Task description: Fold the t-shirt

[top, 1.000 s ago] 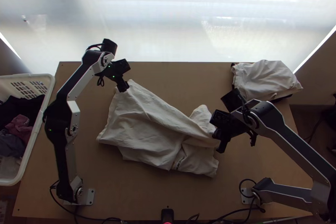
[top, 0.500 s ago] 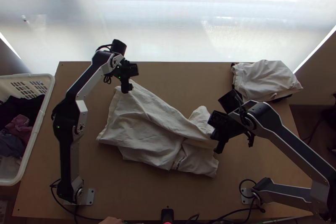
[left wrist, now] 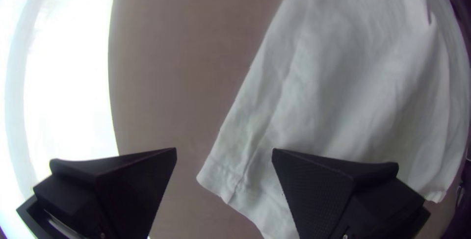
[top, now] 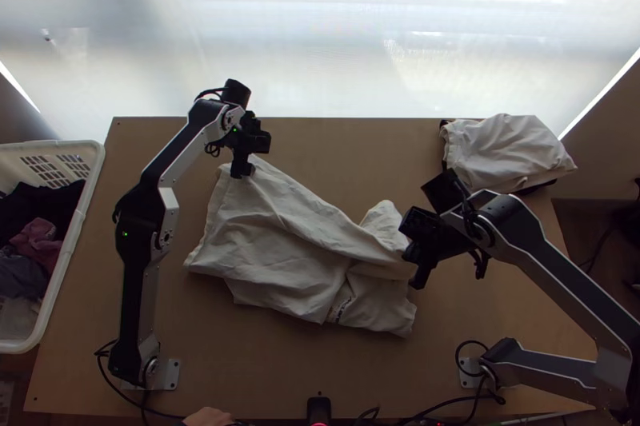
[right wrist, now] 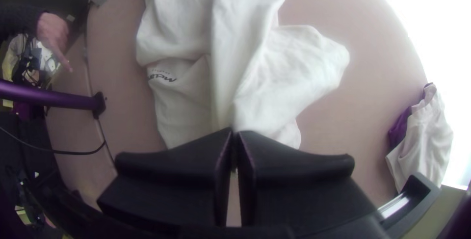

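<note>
Left claw (top: 242, 172): scooted a bit toward the surface's right edge over the last second; fingers (left wrist: 319, 190) spread wide, nothing pinched, with a stitched corner (left wrist: 218, 172) of cloth lying in the gap.
Right claw (right wrist: 234, 133): barely budged, clenched on what looks like a ridge of fabric at the other end.
T-shirt (top: 280, 250): around the middle of the wooden surface (top: 320, 362), partly folded and rumpled, with that stitched corner toward the far left.
Fabric: light, soft and floppy is the safe bet, probably decent grip for those pads and nothing fragile, but it won't hold a shape on its own, so a lift at one spot likely just sags.
Best grab: that stitched corner, honestly. Doubled cloth near the seam should feel firmer than the loose middle, and taking it while the other end is pinned would give a straight pull.
Watch out: a shallow bite may catch only the top layer, and yanking could drag those wrinkles into the next fold.
</note>
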Controlling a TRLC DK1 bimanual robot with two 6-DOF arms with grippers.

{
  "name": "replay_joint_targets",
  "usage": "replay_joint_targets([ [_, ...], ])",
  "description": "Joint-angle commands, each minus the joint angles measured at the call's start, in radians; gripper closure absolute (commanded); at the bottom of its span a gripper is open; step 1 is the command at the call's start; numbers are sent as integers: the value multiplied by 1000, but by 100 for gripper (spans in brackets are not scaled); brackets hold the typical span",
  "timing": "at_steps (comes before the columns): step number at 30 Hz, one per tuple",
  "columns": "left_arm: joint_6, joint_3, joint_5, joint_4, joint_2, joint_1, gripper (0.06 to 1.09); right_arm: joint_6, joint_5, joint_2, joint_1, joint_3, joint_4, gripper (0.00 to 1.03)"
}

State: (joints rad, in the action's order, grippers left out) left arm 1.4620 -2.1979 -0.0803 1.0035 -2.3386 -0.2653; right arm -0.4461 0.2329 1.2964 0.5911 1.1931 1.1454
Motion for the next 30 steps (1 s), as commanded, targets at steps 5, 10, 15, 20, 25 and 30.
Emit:
replay_joint_targets([
  [5, 106, -31, 42, 122, -10, 34, 14, 0, 0, 4, -13, -7, -35, 100],
  [10, 86, -31, 40, 109, -28, 29, 14, 0, 0, 18, -5, 5, -39, 100],
  [15, 83, -33, 40, 93, -44, 17, 14, 4, 2, 17, -4, 10, -38, 100],
  [20, 70, -33, 40, 93, -54, 0, 34, 7, 0, 14, -4, 10, -38, 100],
  [25, 27, -33, 40, 73, -61, -6, 83, 9, 2, 14, -4, 13, -38, 100],
  [30, 27, -25, 42, 89, -61, 5, 83, 9, 2, 12, -4, 10, -38, 100],
])
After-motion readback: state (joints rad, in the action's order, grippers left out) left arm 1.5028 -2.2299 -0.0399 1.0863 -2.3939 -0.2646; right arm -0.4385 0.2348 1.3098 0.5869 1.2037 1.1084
